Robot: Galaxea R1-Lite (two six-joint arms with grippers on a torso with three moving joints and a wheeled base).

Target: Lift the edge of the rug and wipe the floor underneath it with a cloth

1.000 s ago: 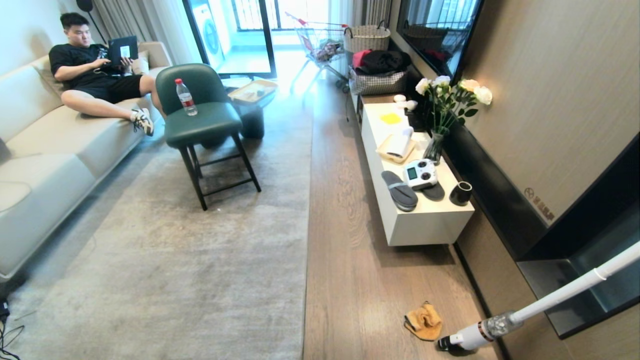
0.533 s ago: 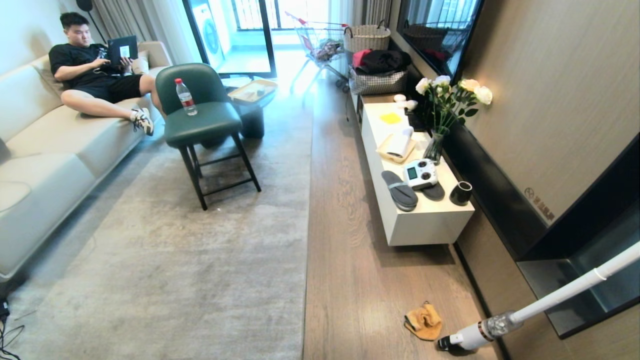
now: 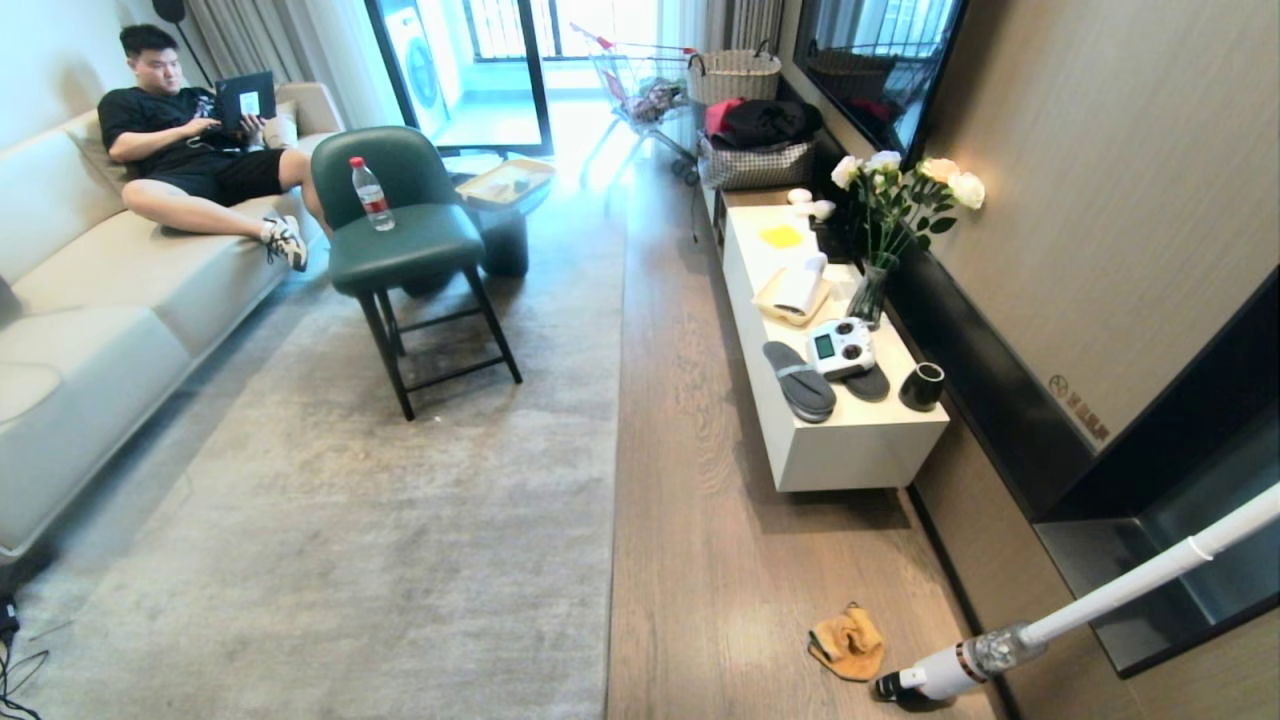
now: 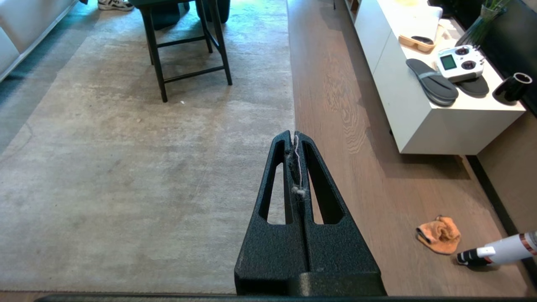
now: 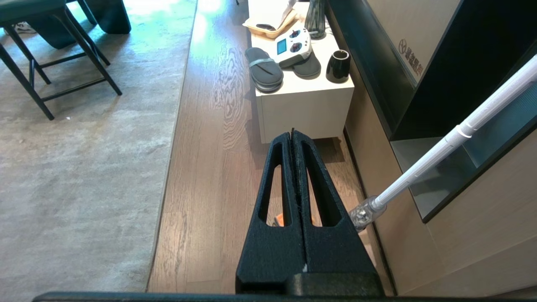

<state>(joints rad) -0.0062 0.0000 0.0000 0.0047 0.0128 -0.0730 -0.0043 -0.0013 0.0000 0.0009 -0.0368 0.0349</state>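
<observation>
Pale grey rug edge (image 3: 612, 450) flat along wood-grain floor (image 3: 700, 560), orange cloth (image 3: 848, 643) near the wall; left gripper (image 4: 295, 136) and right gripper (image 5: 292, 135) pressed together, empty

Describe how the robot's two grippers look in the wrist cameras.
Both the left gripper and the right gripper are matte black with a grainy texture. Each has two tapered, wedge-shaped fingers with a long slot cut through. Pale lint and a thread cling to the left one's seam. No arms or cables show.
</observation>
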